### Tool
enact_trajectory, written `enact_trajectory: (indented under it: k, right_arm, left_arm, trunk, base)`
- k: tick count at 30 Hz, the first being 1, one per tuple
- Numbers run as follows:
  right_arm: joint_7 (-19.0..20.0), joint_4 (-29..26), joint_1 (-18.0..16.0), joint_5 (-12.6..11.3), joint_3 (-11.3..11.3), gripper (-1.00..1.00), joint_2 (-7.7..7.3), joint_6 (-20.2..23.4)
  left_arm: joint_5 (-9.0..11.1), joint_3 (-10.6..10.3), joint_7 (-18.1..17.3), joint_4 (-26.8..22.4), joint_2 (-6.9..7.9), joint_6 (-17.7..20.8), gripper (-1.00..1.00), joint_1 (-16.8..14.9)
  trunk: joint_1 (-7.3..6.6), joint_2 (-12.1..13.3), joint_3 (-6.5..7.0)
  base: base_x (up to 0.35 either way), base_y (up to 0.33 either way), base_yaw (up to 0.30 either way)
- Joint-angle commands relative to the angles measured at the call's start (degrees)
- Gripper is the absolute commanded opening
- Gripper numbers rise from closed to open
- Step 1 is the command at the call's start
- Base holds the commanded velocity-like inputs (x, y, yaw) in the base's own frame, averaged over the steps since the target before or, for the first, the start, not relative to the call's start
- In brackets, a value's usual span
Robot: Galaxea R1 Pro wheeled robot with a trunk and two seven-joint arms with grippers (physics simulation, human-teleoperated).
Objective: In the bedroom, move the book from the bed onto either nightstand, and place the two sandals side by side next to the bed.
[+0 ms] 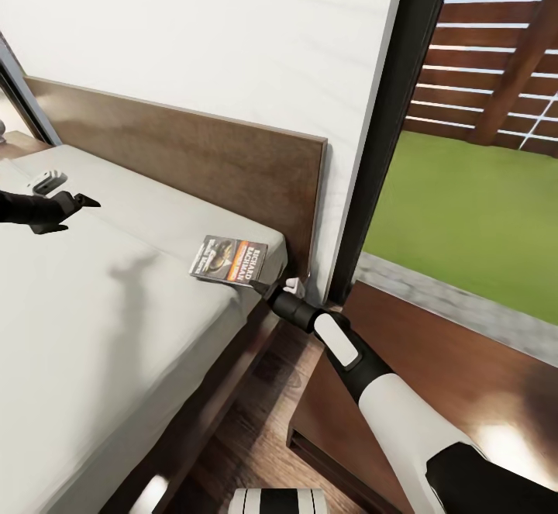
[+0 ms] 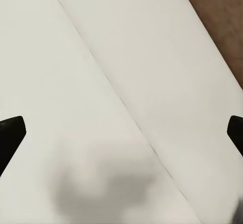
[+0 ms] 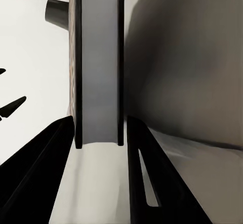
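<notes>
My right gripper (image 1: 265, 288) is at the corner of the bed (image 1: 116, 328) near the headboard (image 1: 194, 150), and its two fingers stand one on each side of the book (image 1: 229, 259), at the book's edge that faces 5 o'clock in the head view. In the right wrist view the book (image 3: 99, 62) stands edge-on between my fingers (image 3: 35, 173), which lie close against the covers, so I judge that the gripper is clamped on the book, although I cannot see the contact itself clearly. The book seems lifted a little from the mattress or tilted on it; I cannot tell which. It is a thick hardcover, so I expect it to be stiff: held only at one edge, it will not bend or hang down, but the smooth cover may slip. A hold deeper in, nearer the spine, would be safer, I think. The nightstand (image 1: 434, 390) is just beside the bed, from 3 to 5 o'clock of the book, and my own arm covers a part of its top. My left gripper (image 1: 77, 202) hovers over the mattress at about 9 o'clock of the book, well apart from it, with the fingers (image 2: 10, 133) spread wide and nothing between them. A small white object (image 1: 48, 181) lies near it; it is too small to name.
</notes>
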Motion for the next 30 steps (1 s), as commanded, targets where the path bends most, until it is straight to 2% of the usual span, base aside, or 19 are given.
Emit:
enact_trajectory:
  k: [1,12,16,28,30]
  right_arm:
    - [0.0,0.0,0.0,-0.4,0.0,-1.0,0.0,0.2]
    - [0.0,0.0,0.0,-0.4,0.1,-1.0,0.0,0.2]
    - [0.0,0.0,0.0,-0.4,0.1,-1.0,0.0,0.2]
    - [0.1,0.0,-0.1,-0.5,0.1,-1.0,0.0,0.2]
    - [0.1,0.0,-0.1,-0.6,0.1,-1.0,0.0,0.2]
  left_arm:
    - [0.6,-0.1,0.5,-0.1,0.07,0.1,1.0,0.0]
    - [0.7,-0.2,0.3,-0.1,0.55,0.2,1.0,0.0]
    - [0.7,-0.2,0.1,-0.2,1.15,0.2,1.0,0.0]
    - [0.5,-0.4,-3.2,-0.2,2.23,0.1,1.0,0.1]
    - [0.5,-0.5,-3.4,-0.2,2.29,0.1,1.0,0.1]
  trunk:
    - [-0.01,0.0,-0.04]
    - [-0.01,0.0,-0.04]
    - [-0.01,0.0,-0.04]
    - [-0.01,0.0,-0.04]
    - [-0.07,0.0,0.4]
  base:
    - [0.0,0.0,0.0]
    - [0.0,0.0,0.0]
    - [0.0,0.0,0.0]
    - [0.0,0.0,0.0]
    - [0.0,0.0,0.0]
